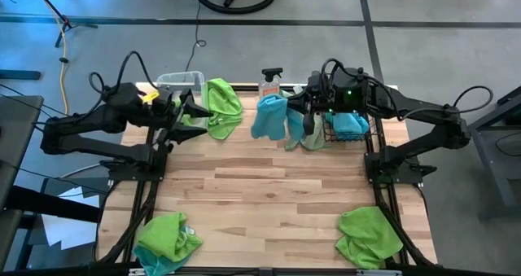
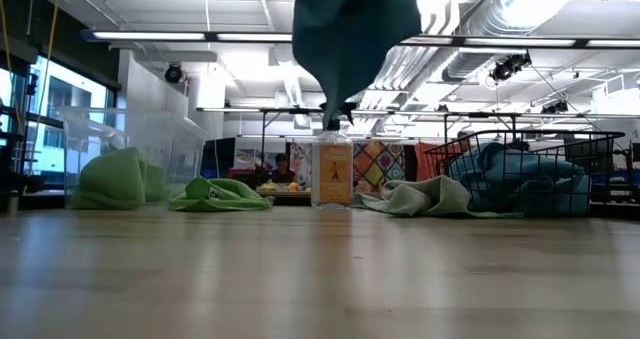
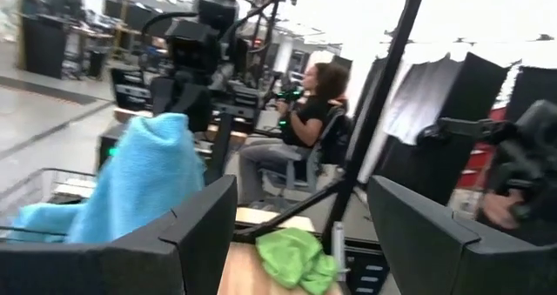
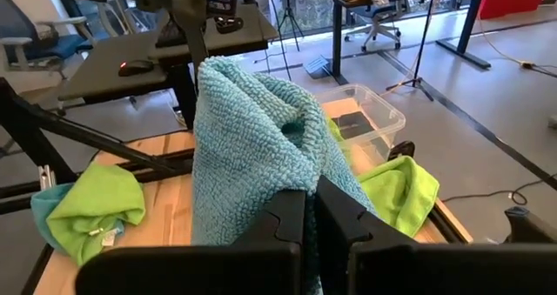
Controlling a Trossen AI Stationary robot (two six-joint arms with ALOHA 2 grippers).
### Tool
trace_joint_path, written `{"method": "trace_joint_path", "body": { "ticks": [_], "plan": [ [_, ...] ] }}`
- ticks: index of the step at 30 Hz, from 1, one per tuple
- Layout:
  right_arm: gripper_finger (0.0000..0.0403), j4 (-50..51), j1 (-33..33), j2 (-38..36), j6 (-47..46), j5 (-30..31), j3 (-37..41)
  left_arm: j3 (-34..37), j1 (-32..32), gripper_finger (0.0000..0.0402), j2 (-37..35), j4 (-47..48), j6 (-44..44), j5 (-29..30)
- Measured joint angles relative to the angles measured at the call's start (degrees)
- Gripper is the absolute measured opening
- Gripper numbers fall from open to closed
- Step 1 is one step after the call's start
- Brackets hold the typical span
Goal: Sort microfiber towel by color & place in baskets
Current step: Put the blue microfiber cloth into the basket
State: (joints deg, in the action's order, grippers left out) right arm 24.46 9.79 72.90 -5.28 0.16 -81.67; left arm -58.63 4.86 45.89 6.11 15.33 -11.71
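Two hands: right hand [image 4: 311,210] clamped on blue towel [image 4: 248,121]; left hand [image 1: 189,113] fingers apart, empty.

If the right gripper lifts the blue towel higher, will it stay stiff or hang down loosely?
Probably it hangs loosely: the blue towel already drapes in folds from the shut right gripper. It looks light and fuzzy, so it should not slip easily. Its trailing end might drag over the wire basket.
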Motion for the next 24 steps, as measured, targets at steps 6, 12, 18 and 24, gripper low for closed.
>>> {"method": "trace_joint_path", "body": {
  "ticks": [6, 12, 18, 24],
  "plan": [
    [0.0000, 4.17, 4.02, 0.00, 0.09, 1.42, 0.00, 0.04, 0.00, 0.0246, 1.76, 0.09, -0.15, 3.56],
    [0.0000, 13.62, 14.00, -0.80, -0.53, 3.72, 0.00, 0.04, 0.00, 0.0246, 3.06, 0.09, -1.97, 7.09],
    [0.0000, 20.08, 23.15, -2.47, 2.43, 7.96, 0.00, 0.04, 0.00, 0.0246, 3.78, 0.04, -1.95, 7.29],
    [0.0000, 25.55, 30.69, -5.74, 4.14, 10.88, 0.00, 0.04, 0.00, 0.0246, 4.19, 0.09, -1.90, 7.83]
  ]
}}
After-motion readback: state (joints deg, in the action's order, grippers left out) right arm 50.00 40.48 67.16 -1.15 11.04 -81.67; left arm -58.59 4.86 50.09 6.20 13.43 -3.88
